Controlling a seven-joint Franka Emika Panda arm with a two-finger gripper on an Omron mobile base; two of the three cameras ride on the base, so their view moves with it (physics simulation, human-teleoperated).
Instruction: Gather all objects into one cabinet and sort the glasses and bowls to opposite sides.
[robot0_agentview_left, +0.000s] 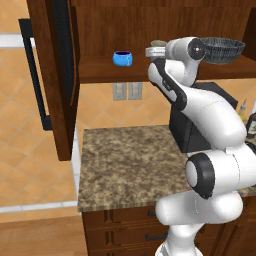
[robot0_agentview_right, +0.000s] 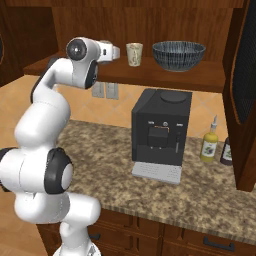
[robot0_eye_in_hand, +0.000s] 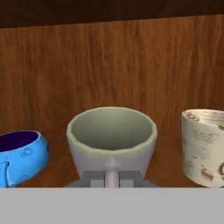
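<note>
My gripper (robot0_eye_in_hand: 112, 178) is shut on the handle of the grey mug (robot0_eye_in_hand: 111, 135), which is upright at shelf level inside the wide cabinet (robot0_agentview_left: 100, 72). Left of the mug is the squat blue cup (robot0_eye_in_hand: 19, 157), and right of it the cream mug (robot0_eye_in_hand: 204, 146). From the left base, the blue cup (robot0_agentview_left: 122, 58) stands on the shelf left of my hand (robot0_agentview_left: 154, 51). From the right base, the cream mug (robot0_agentview_right: 134, 53) stands just right of my gripper (robot0_agentview_right: 116, 51). Further right on the same shelf sits the wide dark patterned bowl (robot0_agentview_right: 178, 55).
The cabinet's left door (robot0_agentview_left: 52, 80) hangs open beside the shelf. Below, on the speckled stone counter (robot0_agentview_left: 125, 165), a black coffee machine (robot0_agentview_right: 160, 132) stands with a yellow bottle (robot0_agentview_right: 209, 145) and a dark bottle (robot0_agentview_right: 226, 151) to its right. Drawers run under the counter.
</note>
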